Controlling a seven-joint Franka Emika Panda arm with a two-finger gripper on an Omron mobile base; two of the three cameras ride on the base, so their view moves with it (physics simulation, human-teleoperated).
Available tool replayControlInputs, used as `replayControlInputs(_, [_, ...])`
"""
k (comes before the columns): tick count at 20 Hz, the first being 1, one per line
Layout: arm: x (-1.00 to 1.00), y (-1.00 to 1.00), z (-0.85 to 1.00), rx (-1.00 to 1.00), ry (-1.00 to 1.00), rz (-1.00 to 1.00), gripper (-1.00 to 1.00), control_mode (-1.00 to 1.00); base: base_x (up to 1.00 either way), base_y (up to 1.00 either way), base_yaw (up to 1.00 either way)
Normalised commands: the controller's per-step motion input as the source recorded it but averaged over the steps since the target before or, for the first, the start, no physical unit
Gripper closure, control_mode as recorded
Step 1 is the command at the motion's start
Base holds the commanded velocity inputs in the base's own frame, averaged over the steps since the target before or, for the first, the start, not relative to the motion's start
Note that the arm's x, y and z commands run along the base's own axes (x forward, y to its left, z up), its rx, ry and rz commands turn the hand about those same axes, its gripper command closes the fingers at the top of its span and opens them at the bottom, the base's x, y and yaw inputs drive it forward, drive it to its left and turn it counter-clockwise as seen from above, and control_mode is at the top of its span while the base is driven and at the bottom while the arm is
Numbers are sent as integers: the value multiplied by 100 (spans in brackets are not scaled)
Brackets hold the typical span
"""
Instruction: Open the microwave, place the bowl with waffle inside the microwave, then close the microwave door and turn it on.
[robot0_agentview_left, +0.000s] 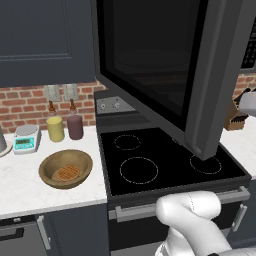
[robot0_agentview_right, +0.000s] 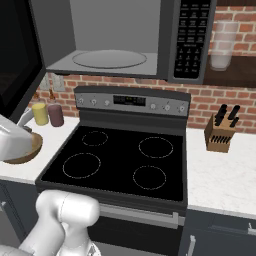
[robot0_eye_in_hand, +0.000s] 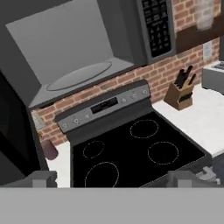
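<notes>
One bowl (robot0_agentview_left: 65, 169) on counter, tool well apart

Home kitchen: stove (robot0_agentview_right: 120, 160), over-range microwave (robot0_agentview_right: 125, 37), brick backsplash (robot0_agentview_right: 220, 97), knife block (robot0_agentview_right: 220, 132).

**Clearance inventory: microwave and stove area**

Microwave (robot0_agentview_right: 115, 35): cavity open ahead of and above the claw (robot0_eye_in_hand: 111, 177), nothing on the turntable (robot0_agentview_right: 109, 58).
Microwave door (robot0_agentview_left: 165, 65): swung wide to the claw's left, hanging over the stove (robot0_agentview_right: 120, 160); it stands between the stove side and the table (robot0_agentview_left: 30, 185).
Bowl (robot0_agentview_left: 65, 168) with waffle (robot0_agentview_left: 68, 173): left beyond the door, open from above.
Bottles (robot0_agentview_left: 65, 125) and scale (robot0_agentview_left: 26, 138): behind the bowl.
Knife block (robot0_agentview_right: 220, 131): far right, well apart.
</notes>
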Motion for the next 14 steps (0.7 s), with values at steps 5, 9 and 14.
replayControlInputs(5, [50,-28,-5,10,1,43,-100,-100,0,0,0])
replayControlInputs(9, [68,-12,-25,5,0,41,-100,-100,0,0,0])
replayControlInputs(14, [98,0,-41,1,1,29,-100,-100,0,0,0])
